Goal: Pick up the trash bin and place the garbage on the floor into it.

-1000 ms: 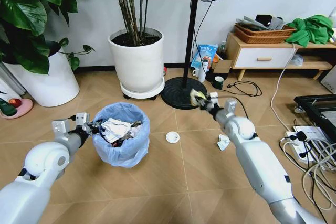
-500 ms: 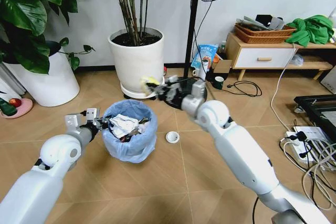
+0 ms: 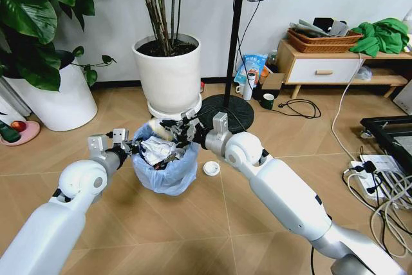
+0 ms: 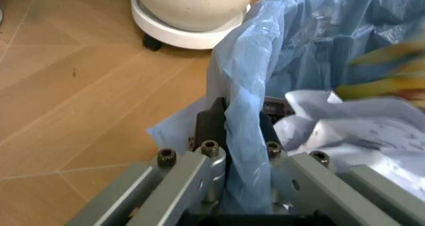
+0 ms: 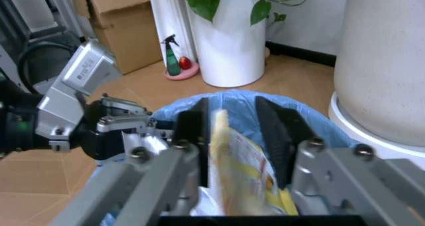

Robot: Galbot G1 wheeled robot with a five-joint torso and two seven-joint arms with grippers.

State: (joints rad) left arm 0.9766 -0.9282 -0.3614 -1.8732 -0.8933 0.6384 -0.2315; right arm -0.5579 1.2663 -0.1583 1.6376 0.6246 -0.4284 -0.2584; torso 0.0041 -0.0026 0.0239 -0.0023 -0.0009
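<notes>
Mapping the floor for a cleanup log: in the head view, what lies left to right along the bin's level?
left gripper → trash bin → white disc → cables

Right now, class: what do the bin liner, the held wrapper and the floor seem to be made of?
Bin liner: thin light-blue plastic film, judging by its translucent, crinkled folds. Wrapper in the right gripper: probably printed paper or foil; it stands stiff and flat, yellow-and-white. Floor: light brown wood-look planks in a chevron, satin sheen; real wood or laminate is unclear.
</notes>
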